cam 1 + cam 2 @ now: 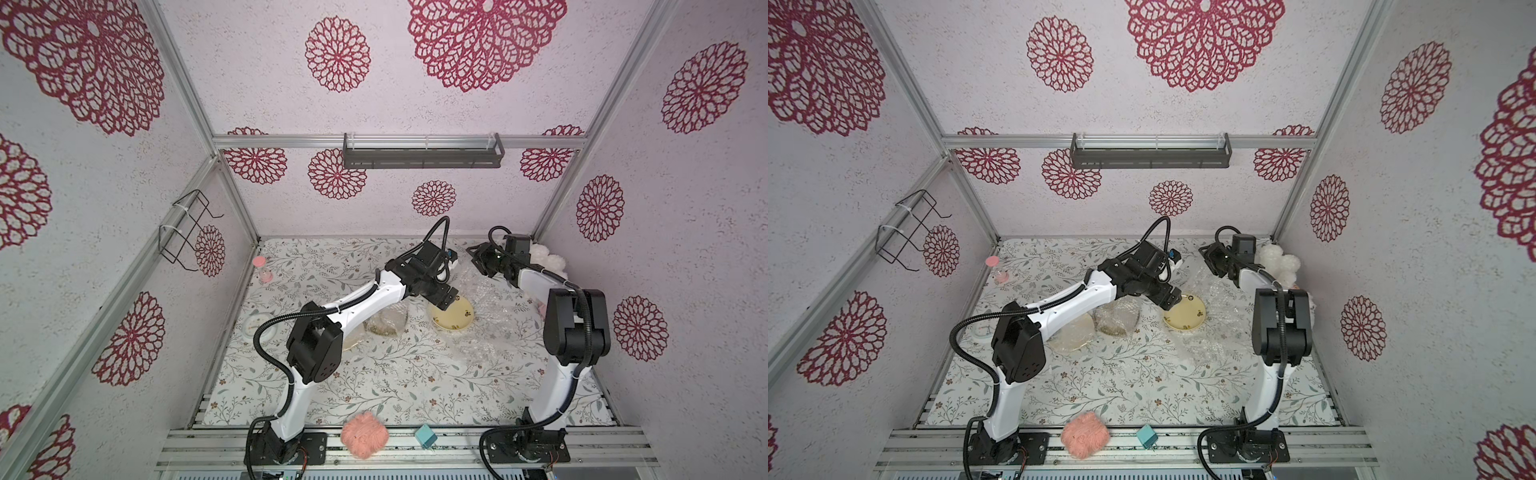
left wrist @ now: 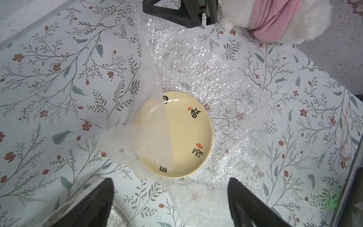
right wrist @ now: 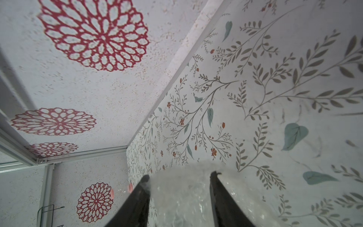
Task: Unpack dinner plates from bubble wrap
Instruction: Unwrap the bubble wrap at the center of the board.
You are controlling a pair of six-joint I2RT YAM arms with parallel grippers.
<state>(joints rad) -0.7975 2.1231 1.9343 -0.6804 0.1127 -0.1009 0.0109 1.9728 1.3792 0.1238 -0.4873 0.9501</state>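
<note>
A cream dinner plate (image 1: 452,316) (image 1: 1185,312) with small dark motifs is seen right of the table's middle, lying flat and face up on a spread sheet of bubble wrap (image 1: 492,309) (image 2: 206,68). In the left wrist view, part of the plate (image 2: 188,135) is covered by a loose flap of the film; the rest is bare. The sheet is spread out to the right and toward the near side of the plate.

The left gripper (image 1: 446,298) (image 2: 170,179) is held well above the plate, its fingers (image 2: 102,198) set wide apart with nothing between them. The right gripper (image 1: 473,254) (image 3: 180,175) is raised over the far end of the sheet. Its jaws are parted, with crumpled film (image 3: 182,198) between them; whether that film is pinched cannot be told.

Just left of the bare plate, two more plates (image 1: 1117,316) (image 1: 1073,336) are seen wrapped in film, one partly hidden beneath the left arm.

A white plush toy (image 1: 544,259) is seen in the far right corner, and a pink yarn ball (image 1: 364,434) and a teal cube (image 1: 426,436) at the near edge.
</note>
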